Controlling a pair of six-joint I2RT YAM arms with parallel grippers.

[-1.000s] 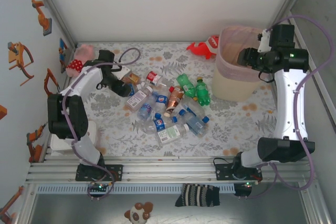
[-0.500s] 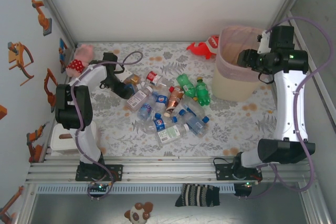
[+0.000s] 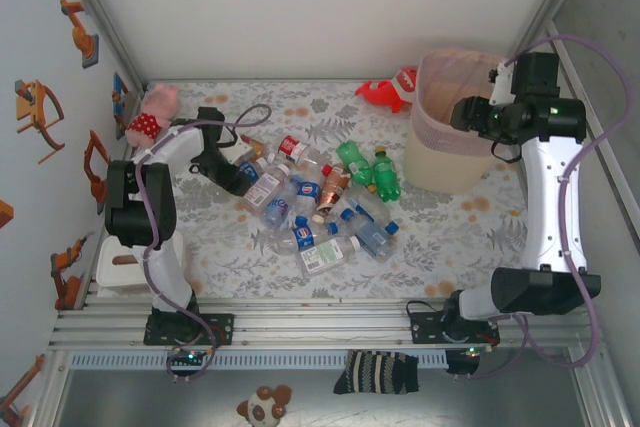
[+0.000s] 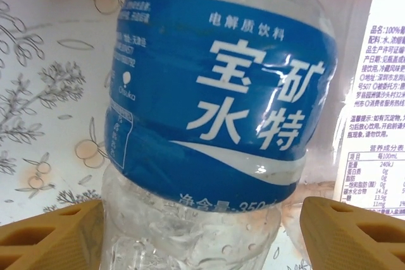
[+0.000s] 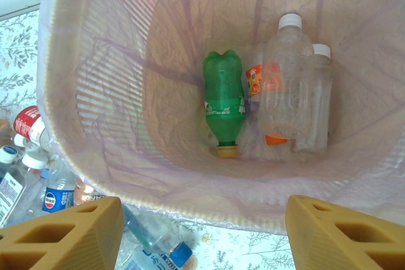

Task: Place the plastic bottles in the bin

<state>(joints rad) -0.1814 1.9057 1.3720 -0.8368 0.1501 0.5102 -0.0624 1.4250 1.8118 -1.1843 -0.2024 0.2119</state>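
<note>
Yellow left gripper [image 4: 202, 235] astride blue-labelled bottle [image 4: 215, 99]

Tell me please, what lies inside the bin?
Inside the bin lie a green bottle and two clear white-capped bottles, with orange labels showing. The pink bag covers the bin's bottom, and the bottles hide whatever is beneath them.
</note>
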